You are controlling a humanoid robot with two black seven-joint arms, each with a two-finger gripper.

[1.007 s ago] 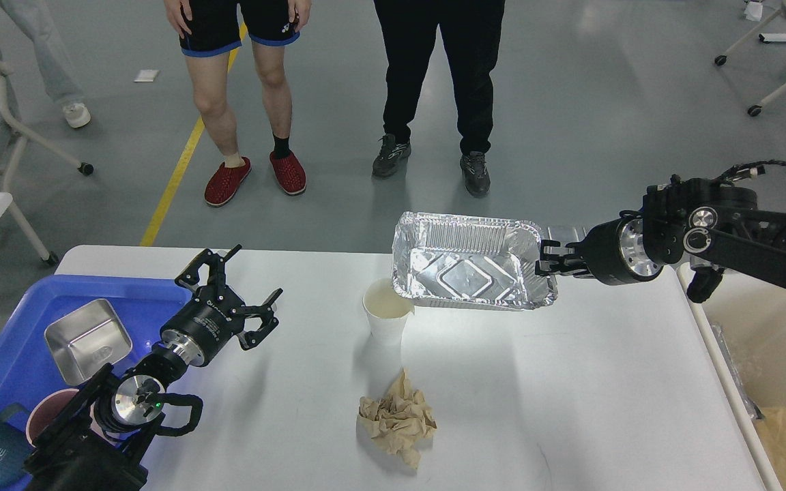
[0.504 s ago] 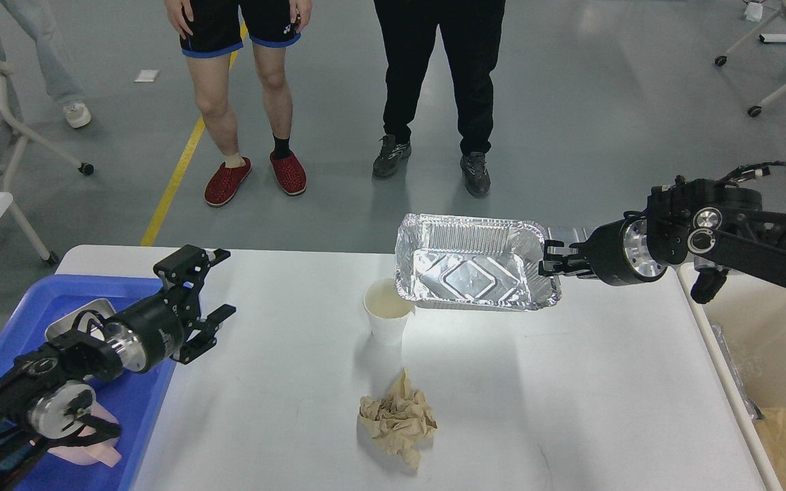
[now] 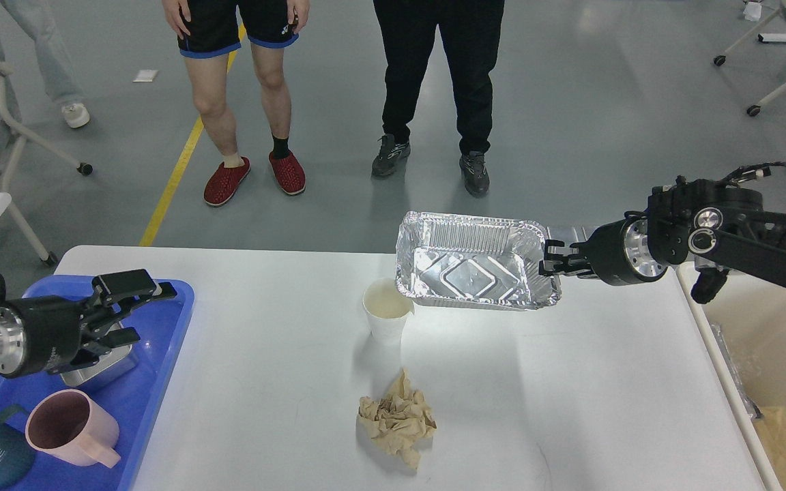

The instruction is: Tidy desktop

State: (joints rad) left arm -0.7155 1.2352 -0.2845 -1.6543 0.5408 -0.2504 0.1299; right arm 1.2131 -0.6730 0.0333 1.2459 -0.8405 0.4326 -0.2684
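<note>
Right fingers (image 3: 548,264) pinch the right-hand rim of the foil tray (image 3: 475,262), held tilted above the counter (image 3: 570,395), just past the paper cup (image 3: 386,317). Likely bin-bound: carry it right toward the cream bin (image 3: 768,354), keep the pinch firm since thin foil flexes. Left fingers (image 3: 135,310) spread, empty, over the blue tray (image 3: 154,382). Crumpled paper (image 3: 396,419) waits nearer.

Both arms are matte black with machined silver rings at the wrist joints; the right arm (image 3: 741,239) shows round silver joint caps and a thin black cable looping over its top. The left arm (image 3: 24,334) has a fat black cylindrical wrist with one silver ring. Each ends in a black two-finger gripper with skeletal linkage fingers: left gripper (image 3: 137,310), right gripper (image 3: 548,262).
</note>
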